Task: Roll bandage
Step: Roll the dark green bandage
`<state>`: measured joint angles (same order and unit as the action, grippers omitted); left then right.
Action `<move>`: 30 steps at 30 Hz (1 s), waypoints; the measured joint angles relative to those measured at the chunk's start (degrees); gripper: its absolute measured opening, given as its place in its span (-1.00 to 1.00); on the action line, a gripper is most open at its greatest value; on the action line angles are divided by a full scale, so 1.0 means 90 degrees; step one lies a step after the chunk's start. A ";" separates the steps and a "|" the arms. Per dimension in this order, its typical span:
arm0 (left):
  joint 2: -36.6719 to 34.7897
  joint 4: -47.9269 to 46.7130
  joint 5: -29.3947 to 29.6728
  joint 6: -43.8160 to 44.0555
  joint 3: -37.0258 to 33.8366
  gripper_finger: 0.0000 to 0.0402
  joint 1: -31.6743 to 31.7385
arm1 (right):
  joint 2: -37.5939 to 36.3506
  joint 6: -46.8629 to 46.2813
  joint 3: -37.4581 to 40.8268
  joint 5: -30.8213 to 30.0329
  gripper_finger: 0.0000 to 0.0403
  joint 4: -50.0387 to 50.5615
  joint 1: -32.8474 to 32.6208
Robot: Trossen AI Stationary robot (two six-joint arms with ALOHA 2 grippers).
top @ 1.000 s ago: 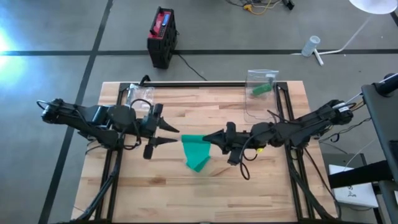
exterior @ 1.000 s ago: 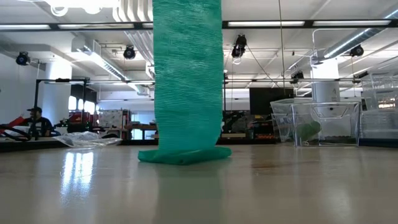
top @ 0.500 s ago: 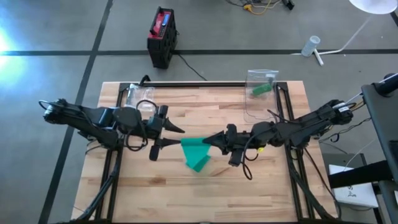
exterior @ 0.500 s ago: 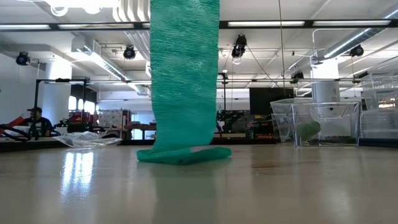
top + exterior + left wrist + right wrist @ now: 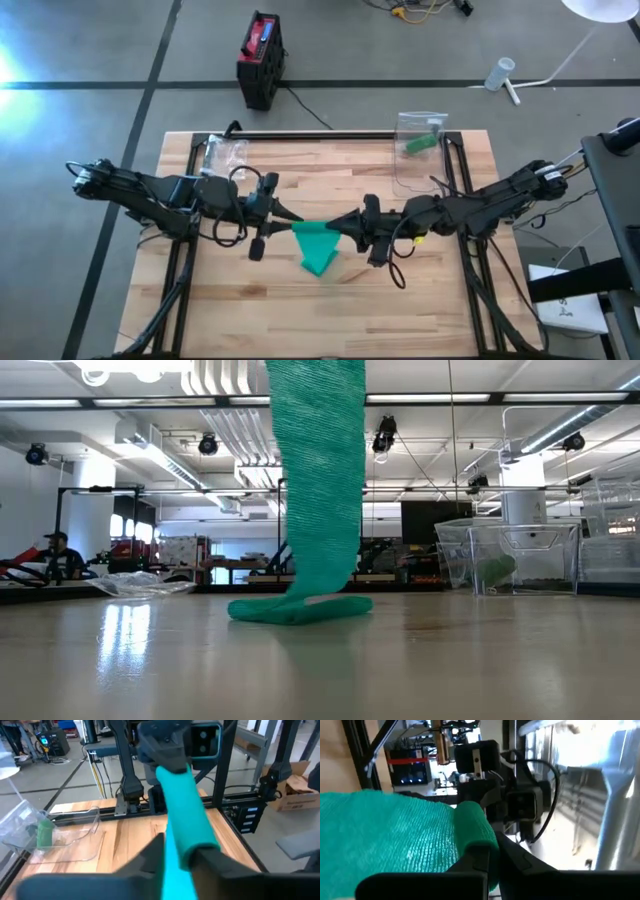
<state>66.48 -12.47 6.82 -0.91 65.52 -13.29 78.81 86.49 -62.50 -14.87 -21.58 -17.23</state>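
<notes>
A: We are looking at the green bandage [image 5: 318, 245] in the middle of the wooden desk [image 5: 300, 310]. Our right tool [image 5: 341, 222] is pinching the top corner of the strip, and in the low view the strip is hanging as a tall band [image 5: 318, 480], its lower end lying folded on the desk.

B: And our left tool [image 5: 286, 222] is arriving at the other top corner. In the high view its fingers are nearly closed, the strip's edge between them. We are not yet calling that a grip.

A: How are we expecting this thing to handle?

B: We are judging it very light and limp. It is a woven, stretchy-looking fabric, so it is sagging and twisting under its own weight, and it is offering no stiffness to push against. It is likely clinging to itself more than slipping.

A: So where are we taking hold?

B: We are favouring the top edge, one tool at each corner, keeping the strip taut and flat between them. Grabbing mid-strip is risking bunching.

A: Off to the far side, a clear bin [image 5: 419, 145] is holding another green item, well apart from us.
</notes>
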 joint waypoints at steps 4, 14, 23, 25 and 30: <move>-0.0093 0.0027 0.0194 -0.0325 0.0000 -0.94 0.0001 | -0.0006 -0.1439 0.0000 -0.0201 -0.90 -0.0019 0.0000; -0.0476 0.0042 0.0996 -0.3147 0.0002 -0.99 -0.0067 | -0.0185 -0.5614 -0.0379 -0.0327 -0.46 0.0412 0.0411; -0.0379 0.0121 0.1634 -0.5373 0.0002 -1.00 -0.0074 | -0.0180 -0.7911 -0.0733 0.0814 -0.19 0.1488 0.1014; -0.0324 0.0203 0.1781 -0.5777 0.0002 -1.00 -0.0073 | -0.0180 -0.8260 -0.0733 0.1010 -0.16 0.1513 0.1096; -0.0169 0.0413 0.1835 -0.6214 0.0002 -1.00 -0.0088 | -0.0180 -0.8854 -0.0733 0.1087 -0.19 0.1555 0.1213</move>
<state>64.96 -8.75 23.33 -56.84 65.54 -14.08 77.19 6.80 -69.10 -5.08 -7.59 -6.31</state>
